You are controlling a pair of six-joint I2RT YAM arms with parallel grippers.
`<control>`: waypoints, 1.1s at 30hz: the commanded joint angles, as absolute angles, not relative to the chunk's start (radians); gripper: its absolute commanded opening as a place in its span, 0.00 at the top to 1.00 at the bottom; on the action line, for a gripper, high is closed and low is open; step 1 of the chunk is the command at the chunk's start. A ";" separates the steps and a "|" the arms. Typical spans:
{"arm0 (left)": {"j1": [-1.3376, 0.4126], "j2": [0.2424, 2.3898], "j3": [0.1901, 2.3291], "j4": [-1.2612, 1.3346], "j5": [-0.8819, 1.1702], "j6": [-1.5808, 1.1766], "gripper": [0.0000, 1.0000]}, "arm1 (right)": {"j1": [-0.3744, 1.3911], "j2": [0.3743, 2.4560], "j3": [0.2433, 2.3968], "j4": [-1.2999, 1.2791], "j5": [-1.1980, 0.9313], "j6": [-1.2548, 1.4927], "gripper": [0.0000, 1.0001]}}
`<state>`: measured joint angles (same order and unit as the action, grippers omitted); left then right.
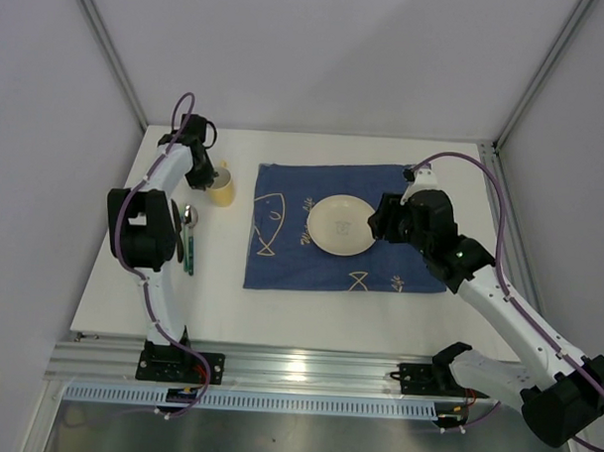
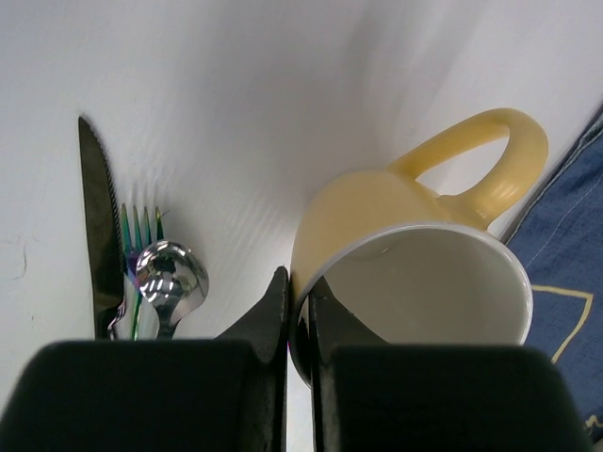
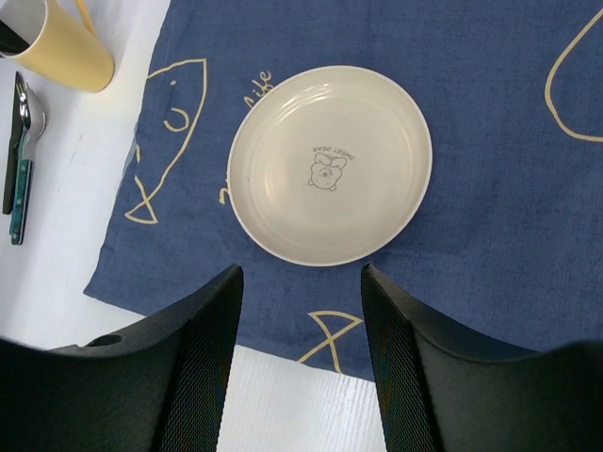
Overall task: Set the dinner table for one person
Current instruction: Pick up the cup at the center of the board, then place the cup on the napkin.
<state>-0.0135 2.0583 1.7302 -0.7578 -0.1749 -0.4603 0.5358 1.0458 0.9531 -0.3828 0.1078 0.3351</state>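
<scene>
On the large matte white dinner table (image 1: 309,311), the round cream plate (image 1: 342,225) is laid on the dark blue cloth (image 1: 281,250), the yellow ceramic mug (image 1: 222,189) left of it is clamped by the left gripper (image 2: 298,282), the right gripper (image 3: 301,273) is held part open, and the steel cutlery (image 1: 188,240) is judged not yet placed.

dinner table (image 1: 329,316) — blue cloth (image 1: 281,257), cutlery (image 1: 189,244)

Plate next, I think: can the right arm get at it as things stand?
Probably yes: the open right gripper points at the plate, lying bare on the blue cloth, with nothing between them.
</scene>
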 commanded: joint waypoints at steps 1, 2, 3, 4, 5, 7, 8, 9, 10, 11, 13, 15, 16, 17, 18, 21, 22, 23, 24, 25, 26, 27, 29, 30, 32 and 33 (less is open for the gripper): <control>-0.017 1.896 1.688 -0.755 -0.150 -0.440 0.99 | 0.541 1.058 0.960 -0.336 0.098 0.319 0.43; -0.026 1.873 1.660 -0.744 -0.150 -0.439 1.00 | 0.540 1.061 0.960 -0.333 0.094 0.319 0.43; -0.031 1.832 1.640 -0.733 -0.152 -0.437 0.99 | 0.541 1.069 0.963 -0.331 0.086 0.321 0.43; -0.035 1.813 1.640 -0.730 -0.149 -0.440 0.99 | 0.541 1.069 0.963 -0.331 0.083 0.321 0.43; -0.044 1.798 1.619 -0.730 -0.147 -0.440 0.99 | 0.541 1.077 0.963 -0.331 0.080 0.319 0.43; -0.054 1.770 1.611 -0.729 -0.143 -0.442 1.00 | 0.541 1.080 0.963 -0.330 0.072 0.319 0.43; -0.064 1.746 1.608 -0.730 -0.140 -0.440 0.99 | 0.543 1.080 0.962 -0.330 0.069 0.321 0.43; -0.069 1.737 1.606 -0.733 -0.143 -0.439 0.99 | 0.543 1.080 0.960 -0.327 0.066 0.322 0.43; -0.074 1.724 1.602 -0.735 -0.143 -0.436 0.99 | 0.543 1.080 0.959 -0.325 0.060 0.321 0.43; -0.083 1.704 1.601 -0.735 -0.141 -0.434 0.99 | 0.543 1.080 0.957 -0.324 0.058 0.321 0.43; -0.097 1.691 1.601 -0.745 -0.143 -0.434 0.99 | 0.545 1.080 0.957 -0.325 0.054 0.322 0.43; -0.107 1.666 1.577 -0.762 -0.135 -0.440 0.99 | 0.548 1.078 0.957 -0.328 0.054 0.324 0.43; -0.124 1.655 1.568 -0.764 -0.137 -0.445 0.99 | 0.546 1.075 0.956 -0.328 0.054 0.325 0.43; -0.132 1.634 1.556 -0.764 -0.132 -0.452 1.00 | 0.546 1.074 0.954 -0.330 0.054 0.324 0.43; -0.140 1.620 1.514 -0.759 -0.127 -0.456 0.99 | 0.548 1.071 0.954 -0.331 0.055 0.324 0.43; -0.199 1.577 1.462 -0.753 -0.136 -0.460 0.99 | 0.549 1.068 0.953 -0.334 0.057 0.324 0.43; -0.236 1.566 1.438 -0.752 -0.143 -0.462 0.99 | 0.551 1.066 0.951 -0.334 0.057 0.324 0.43; -0.254 1.557 1.415 -0.753 -0.146 -0.469 1.00 | 0.549 1.065 0.950 -0.334 0.058 0.324 0.43; -0.271 1.534 1.401 -0.746 -0.144 -0.472 0.99 | 0.549 1.065 0.948 -0.333 0.058 0.324 0.43; -0.302 1.523 1.372 -0.741 -0.141 -0.477 0.99 | 0.549 1.066 0.948 -0.331 0.060 0.324 0.43; -0.317 1.513 1.346 -0.739 -0.143 -0.488 0.99 | 0.549 1.066 0.948 -0.333 0.058 0.325 0.43; -0.331 1.500 1.336 -0.738 -0.147 -0.491 0.99 | 0.551 1.068 0.948 -0.334 0.058 0.324 0.43; -0.367 1.470 1.292 -0.729 -0.146 -0.495 0.99 | 0.552 1.068 0.943 -0.336 0.060 0.324 0.44; -0.376 1.463 1.284 -0.727 -0.146 -0.499 0.99 | 0.552 1.068 0.943 -0.336 0.058 0.325 0.44; -0.399 1.447 1.253 -0.719 -0.141 -0.503 0.99 | 0.552 1.068 0.943 -0.337 0.058 0.324 0.43; -0.406 1.444 1.244 -0.716 -0.141 -0.505 0.99 | 0.554 1.068 0.943 -0.337 0.058 0.324 0.43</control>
